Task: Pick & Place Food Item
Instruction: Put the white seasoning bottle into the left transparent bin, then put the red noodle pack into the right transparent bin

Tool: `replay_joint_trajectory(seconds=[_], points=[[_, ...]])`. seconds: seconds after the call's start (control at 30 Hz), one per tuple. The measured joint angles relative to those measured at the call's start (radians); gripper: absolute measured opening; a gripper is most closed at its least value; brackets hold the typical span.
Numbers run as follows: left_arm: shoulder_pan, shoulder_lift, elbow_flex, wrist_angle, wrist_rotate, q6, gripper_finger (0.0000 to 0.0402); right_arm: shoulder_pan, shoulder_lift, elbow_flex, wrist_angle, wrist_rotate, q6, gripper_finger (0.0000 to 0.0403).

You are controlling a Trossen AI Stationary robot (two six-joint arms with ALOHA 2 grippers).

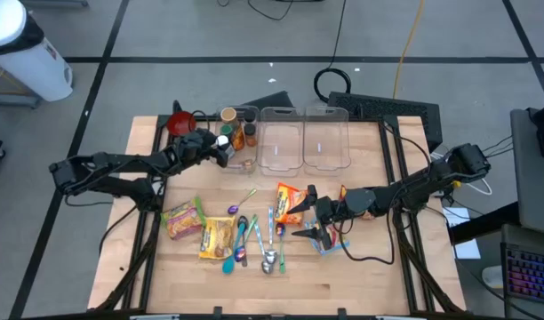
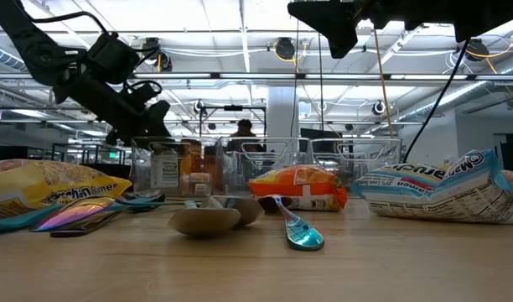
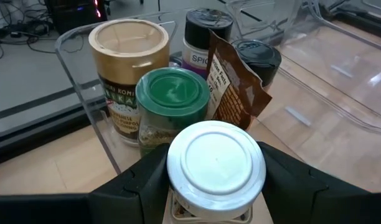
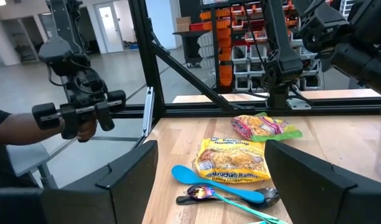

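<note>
we see the left gripper clenched on a white-lidded jar above the left clear bin; the right gripper hangs released over the table.

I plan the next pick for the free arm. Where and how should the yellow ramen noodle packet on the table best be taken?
The yellow ramen packet lies flat, so coming straight down from above seems best. Grip its outer long edge, on the side toward the pink-green packet; the blue spoon crowds the opposite edge. The right end effector is open and free; the left end effector holds a white-lidded jar.
</note>
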Motion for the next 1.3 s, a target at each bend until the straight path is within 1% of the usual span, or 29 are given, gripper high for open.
replay_joint_trajectory(seconds=[0.13,0.17,0.3,0.37,0.43,0.53,0.6,0.73,0.97,1.13,1.2,1.3], points=[[-0.001,0.0,-0.001,0.006,0.001,0.0,0.0214,0.0,0.0,0.0,0.0,-0.002,0.0,0.029],[-0.001,0.0,-0.001,0.006,0.001,0.0,0.0226,0.0,0.0,0.0,0.0,-0.002,0.0,0.029],[-0.001,0.0,-0.002,0.006,0.001,0.0,0.0306,0.0,0.0,0.001,0.0,-0.003,0.0,0.0287],[-0.001,0.0,-0.002,0.006,0.001,0.0,0.034,0.0,0.0,0.001,0.0,-0.003,0.0,0.0286],[-0.001,-0.001,-0.002,0.005,0.001,-0.003,0.0365,0.0,0.0,0.001,0.0,-0.003,0.0,0.0287],[-0.002,-0.024,-0.003,-0.004,0.006,-0.004,0.039,0.0,0.0,0.001,0.0,-0.003,0.0,0.0289],[-0.008,-0.045,-0.003,-0.001,0.012,-0.004,0.0395,0.0,0.0,0.001,0.0,-0.003,-0.002,0.029],[-0.029,-0.109,-0.003,-0.001,0.013,-0.003,0.039,0.0,0.0,0.001,0.0,-0.003,-0.014,0.029],[-0.091,-0.256,-0.003,-0.011,0.018,-0.003,0.0383,0.0,0.0,0.001,0.0,-0.003,-0.019,0.0287],[-0.155,-0.376,-0.003,-0.056,0.103,-0.005,0.0387,0.0,0.0,0.001,0.0,-0.003,-0.016,0.0288],[-0.19,-0.416,-0.003,-0.075,0.138,-0.01,0.0387,0.0,0.0,0.001,0.0,-0.003,0.012,0.029],[-0.248,-0.454,-0.003,-0.085,0.156,-0.007,0.0387,0.0,0.0,0.001,0.0,-0.004,0.07,0.029]])
